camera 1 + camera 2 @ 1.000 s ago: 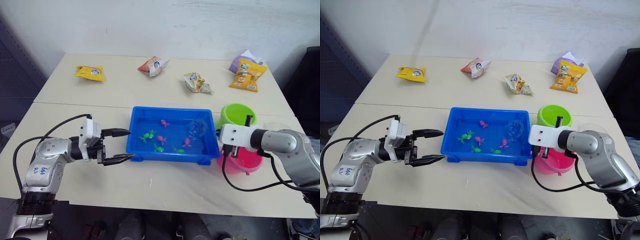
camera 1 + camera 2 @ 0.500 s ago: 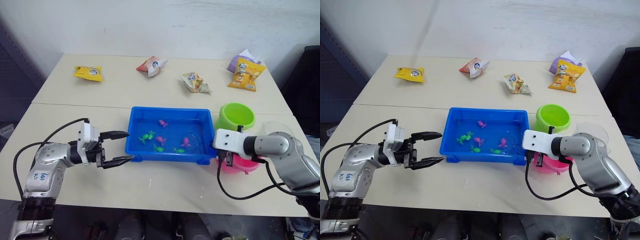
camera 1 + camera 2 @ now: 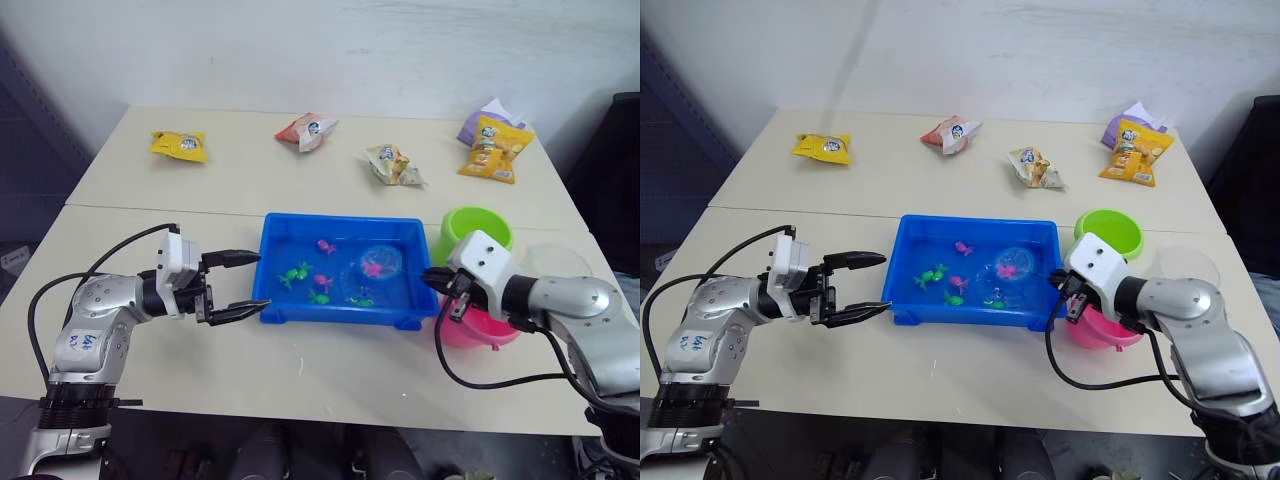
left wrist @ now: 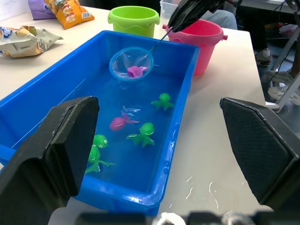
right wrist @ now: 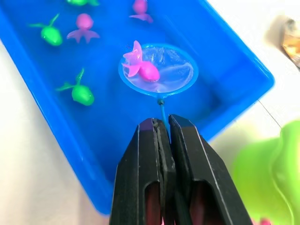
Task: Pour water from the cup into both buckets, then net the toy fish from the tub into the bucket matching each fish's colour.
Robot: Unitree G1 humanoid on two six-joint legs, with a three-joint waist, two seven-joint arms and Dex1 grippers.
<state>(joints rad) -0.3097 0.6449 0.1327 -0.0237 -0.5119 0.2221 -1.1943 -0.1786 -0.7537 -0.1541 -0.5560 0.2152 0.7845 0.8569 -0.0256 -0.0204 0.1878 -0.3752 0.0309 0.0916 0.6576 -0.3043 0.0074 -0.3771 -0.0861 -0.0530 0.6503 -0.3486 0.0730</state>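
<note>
From the head cameras: my right gripper [image 3: 437,279] pinched the net [image 3: 380,263] by its thin handle, hoop lifted over the blue tub [image 3: 340,312] with a pink fish [image 3: 374,267] aboard; my left gripper [image 3: 240,284] hung spread wide and empty beside the tub.

Left wrist: the pink bucket [image 4: 203,42] waited just past the tub's end.

Right wrist: jaws clamped tight on the stick. Light, springy, wet cargo, I judged; the handle end gave the best hold.
</note>
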